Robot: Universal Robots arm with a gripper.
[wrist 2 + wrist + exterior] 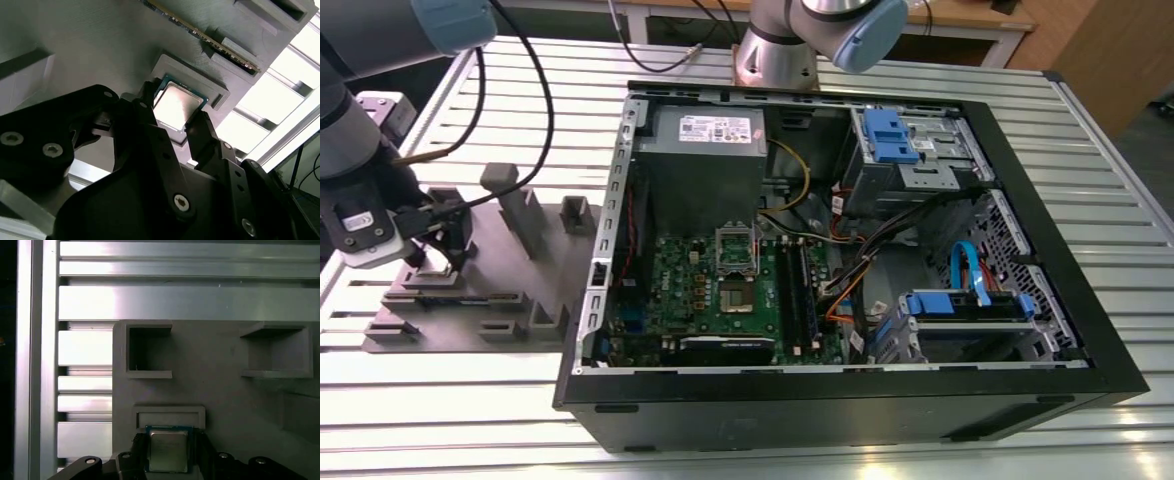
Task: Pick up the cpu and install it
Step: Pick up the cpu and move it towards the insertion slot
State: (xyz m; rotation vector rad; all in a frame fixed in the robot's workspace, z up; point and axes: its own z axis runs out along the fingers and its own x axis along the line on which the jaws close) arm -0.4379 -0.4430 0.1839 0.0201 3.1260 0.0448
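Two black fingers (200,135) of the gripper (172,114) are pressing against opposite edges of the cpu (177,104), so the gripper is clamping the chip. In the first wrist view the cpu (168,450) is showing its silvery top between those fingers. The chip is sitting at a raised square frame (216,91) on the grey holder (100,40); I cannot tell whether it is resting in that frame or hanging just clear of it. Just beside the frame, a long thin circuit strip (200,34) is standing on edge in a slot of the holder.

In the exterior view the gripper (438,260) is hanging low over the holder (507,300) at the exterior view's left, on a slatted metal table (520,70). Just beside the holder, toward the exterior view's right, a black computer case (1067,340) is lying open. Inside it, a green motherboard (707,300) is carrying a metal-framed socket (736,252), and a grey power supply (707,140) is sitting beyond that. Behind the case, the arm's base (774,60) is standing on the table.
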